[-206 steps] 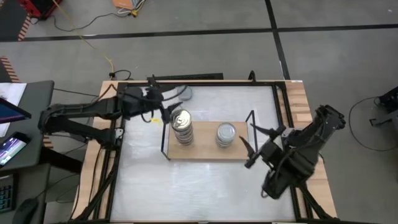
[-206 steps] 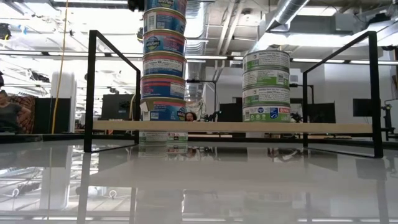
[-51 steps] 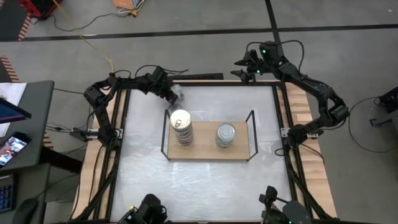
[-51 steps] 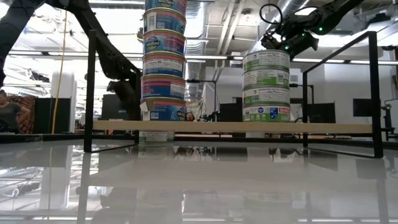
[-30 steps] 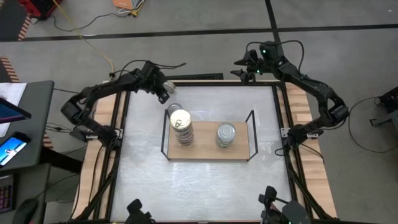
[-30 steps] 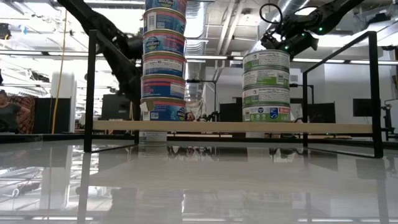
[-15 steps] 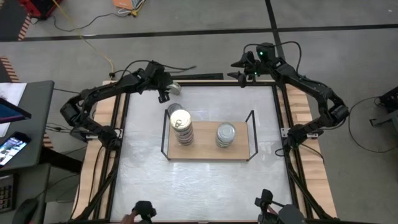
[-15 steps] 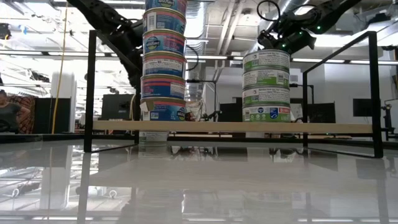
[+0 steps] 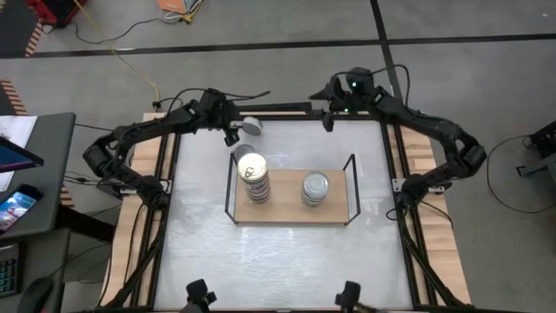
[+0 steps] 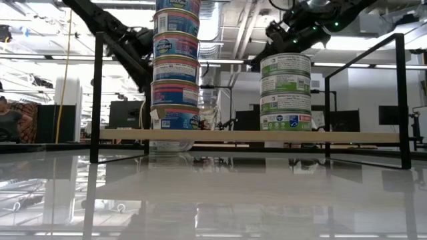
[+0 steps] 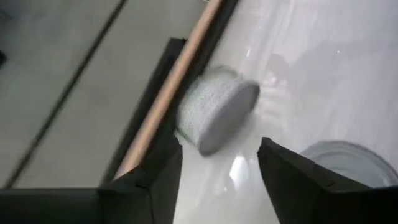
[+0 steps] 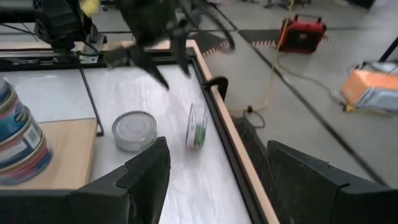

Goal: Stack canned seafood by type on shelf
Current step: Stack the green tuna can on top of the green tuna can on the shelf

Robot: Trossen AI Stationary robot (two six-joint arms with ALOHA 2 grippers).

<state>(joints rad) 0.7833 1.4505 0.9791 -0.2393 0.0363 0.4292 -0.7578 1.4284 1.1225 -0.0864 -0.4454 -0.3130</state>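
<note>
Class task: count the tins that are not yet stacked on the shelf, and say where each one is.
2. One lies flat on the table behind the taller stack; the other stands on edge near the table's back edge. None seem hidden.

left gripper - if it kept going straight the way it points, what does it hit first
Most likely the tipped tin on its edge by the table's far rim: it sits between the open fingers of the left gripper just ahead. The flat tin lies off to the side. Depth is hard to judge.

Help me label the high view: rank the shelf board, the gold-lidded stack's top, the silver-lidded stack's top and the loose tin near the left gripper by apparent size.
1. The shelf, by far the largest.
2. The gold-lidded stack's top and the silver-lidded stack's top look about alike; the taller stack is nearer the camera, so no ranking.
3. The loose tin, seen tipped, looks smallest.
</note>
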